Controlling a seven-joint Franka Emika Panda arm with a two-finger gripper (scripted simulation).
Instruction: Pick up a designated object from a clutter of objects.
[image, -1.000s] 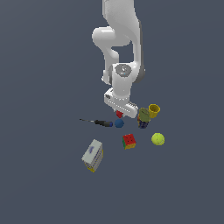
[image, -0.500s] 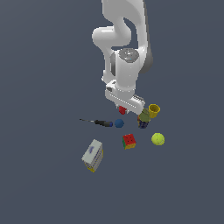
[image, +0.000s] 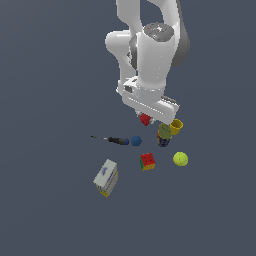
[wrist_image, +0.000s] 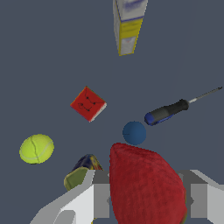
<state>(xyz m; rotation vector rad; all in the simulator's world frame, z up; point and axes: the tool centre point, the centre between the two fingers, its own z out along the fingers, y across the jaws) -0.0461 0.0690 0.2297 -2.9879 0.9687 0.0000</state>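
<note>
Item: red lump (wrist_image: 146, 186), which I hold clenched in gripper (image: 146, 120) above blue ball (image: 136, 141). Risk: rounded sides slipping free, dropping into clutter.

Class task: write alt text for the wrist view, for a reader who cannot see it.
The hand grips a rounded red lump between its grey fingers, filling the foreground. Beyond it on the dark floor lie a small blue ball, a black-handled screwdriver, a red-faced cube, a yellow-green tennis ball and a white-yellow box.
</note>
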